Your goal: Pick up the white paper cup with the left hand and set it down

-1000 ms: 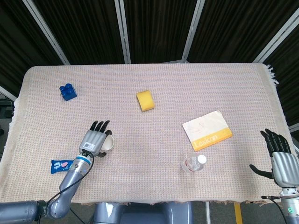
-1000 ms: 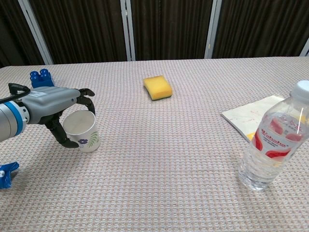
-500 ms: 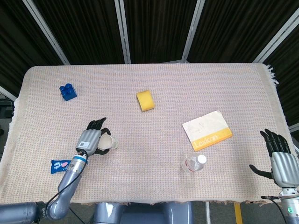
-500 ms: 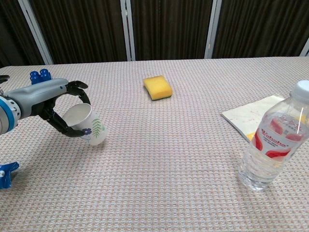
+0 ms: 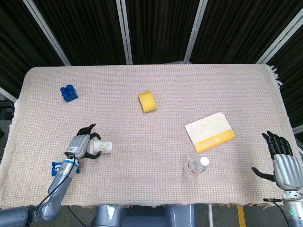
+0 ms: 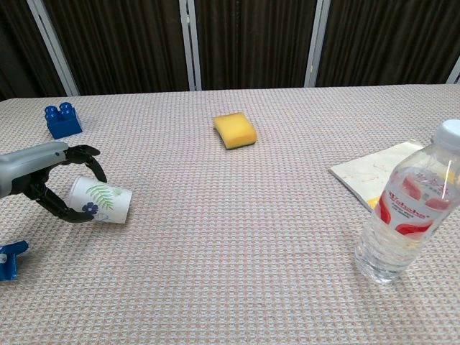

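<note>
The white paper cup [image 5: 102,147] [image 6: 102,200], printed with green leaves, is tipped on its side at the table's front left, with its base pointing right. My left hand [image 5: 80,145] [image 6: 42,180] has its fingers curled around the cup's rim end and holds it there. Whether the cup's side touches the cloth I cannot tell. My right hand [image 5: 282,158] hangs off the table's front right corner with fingers spread and nothing in it; the chest view does not show it.
A blue block [image 5: 69,92] [image 6: 62,121] sits at the back left and a yellow sponge [image 5: 148,101] [image 6: 235,131] mid-table. A booklet [image 5: 209,132] and a water bottle [image 5: 196,166] [image 6: 402,212] stand to the right. A blue snack packet [image 5: 60,167] lies by my left wrist.
My left hand has drawn back to the left and toward the front edge. The cup went with it, tipping from upright onto its side. The right hand has stayed put.
</note>
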Available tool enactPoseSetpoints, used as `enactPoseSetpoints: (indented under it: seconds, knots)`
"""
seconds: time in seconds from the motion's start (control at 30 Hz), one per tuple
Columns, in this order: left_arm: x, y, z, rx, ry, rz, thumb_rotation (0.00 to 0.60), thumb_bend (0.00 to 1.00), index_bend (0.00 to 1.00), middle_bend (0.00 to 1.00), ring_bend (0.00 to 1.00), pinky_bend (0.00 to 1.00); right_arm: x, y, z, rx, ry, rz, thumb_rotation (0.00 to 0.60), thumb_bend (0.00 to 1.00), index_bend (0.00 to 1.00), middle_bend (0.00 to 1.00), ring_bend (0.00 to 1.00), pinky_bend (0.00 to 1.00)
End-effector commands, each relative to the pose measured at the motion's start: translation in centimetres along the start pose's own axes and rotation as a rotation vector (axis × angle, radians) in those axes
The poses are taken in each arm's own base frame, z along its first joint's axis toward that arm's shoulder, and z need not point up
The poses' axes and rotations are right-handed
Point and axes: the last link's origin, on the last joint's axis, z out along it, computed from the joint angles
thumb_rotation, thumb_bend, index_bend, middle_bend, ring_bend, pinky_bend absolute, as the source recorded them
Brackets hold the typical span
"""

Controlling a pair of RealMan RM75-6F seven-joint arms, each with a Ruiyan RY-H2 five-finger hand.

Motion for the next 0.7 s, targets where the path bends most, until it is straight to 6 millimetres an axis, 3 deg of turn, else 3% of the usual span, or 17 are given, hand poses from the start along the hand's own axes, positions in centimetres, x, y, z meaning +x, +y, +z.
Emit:
enactPoseSetpoints:
  seconds: [0.03, 0.27, 0.5, 0.7]
  knots:
    - [0.6, -0.2, -0.1, 0.005, -0.007, 0.025, 0.600, 0.15, 0.08, 0.00, 0.00, 0.00, 0.0, 0.0, 0.0, 0.001, -0.001, 0.000, 0.600, 0.06, 0.00, 0.00, 0.00, 0.00]
    - [1.9, 0.9, 0.2, 0.006, -0.011, 0.070, 0.600, 0.15, 0.08, 0.00, 0.00, 0.00, 0.0, -0.3, -0.1, 0.010, -0.002, 0.003, 0.600, 0.06, 0.00, 0.00, 0.00, 0.00]
    - [1.4, 2.7, 1.1, 0.032, -0.044, 0.134, 0.600, 0.15, 0.22, 0.00, 0.00, 0.00, 0.0, -0.1, 0.0, 0.006, -0.008, 0.005, 0.600, 0.06, 0.00, 0.00, 0.00, 0.00]
    - [0.8, 3.9, 1.4, 0.045, -0.056, 0.285, 0.600, 0.15, 0.23, 0.00, 0.00, 0.00, 0.1, 0.1, 0.1, -0.002, 0.000, 0.009, 0.600, 0.06, 0.00, 0.00, 0.00, 0.00]
